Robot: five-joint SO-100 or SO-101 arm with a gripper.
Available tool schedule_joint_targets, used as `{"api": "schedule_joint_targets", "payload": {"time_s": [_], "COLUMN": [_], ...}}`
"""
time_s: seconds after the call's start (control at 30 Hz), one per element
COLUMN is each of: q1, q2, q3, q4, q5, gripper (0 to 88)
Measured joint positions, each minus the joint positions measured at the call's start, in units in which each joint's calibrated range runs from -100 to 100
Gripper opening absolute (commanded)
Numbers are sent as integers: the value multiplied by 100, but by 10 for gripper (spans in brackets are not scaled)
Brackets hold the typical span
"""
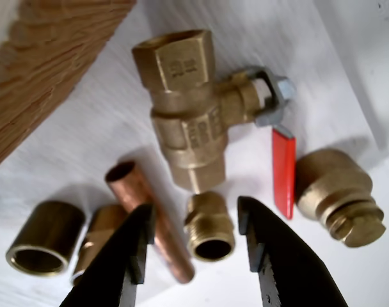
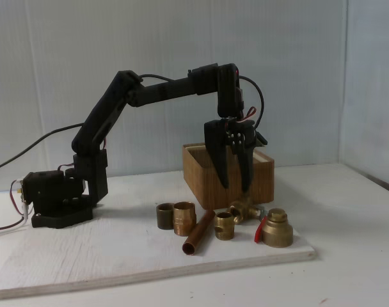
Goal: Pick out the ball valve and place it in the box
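- Your gripper (image 2: 236, 187) hangs above the row of brass parts with its jaws spread and nothing between them; in the wrist view the two black fingers (image 1: 134, 256) rise from the bottom edge with a clear gap.
- Take the ball valve (image 1: 188, 109) as your landmark. It lies on the white board (image 2: 118, 252), red lever handle (image 1: 283, 169) pointing down toward the gripper in the wrist view; in the fixed view it sits directly below the fingertips (image 2: 244, 208).
- The box (image 2: 201, 182) stands just behind the valve in the fixed view, partly hidden by the gripper; in the wrist view its ribbed wooden wall (image 1: 41, 57) fills the upper-left corner, left of the valve.
- Just below the valve in the wrist view, a short threaded fitting (image 1: 210, 227) sits between your fingers.
- Left of the valve lies a copper tube (image 1: 146, 214), slanted, then another threaded fitting (image 1: 102, 233) partly behind the left finger, then a plain brass sleeve (image 1: 44, 238).
- Right of the valve's handle sits a stepped brass cap (image 1: 338, 195).
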Motion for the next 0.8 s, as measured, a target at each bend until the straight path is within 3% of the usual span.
{"api": "schedule_joint_targets", "payload": {"time_s": [0.67,0.8], "q1": [7,15], "q2": [8,-17], "q3": [-1180,-1752], "q4": [129,129], "q5": [15,382], "gripper": [133,139]}}
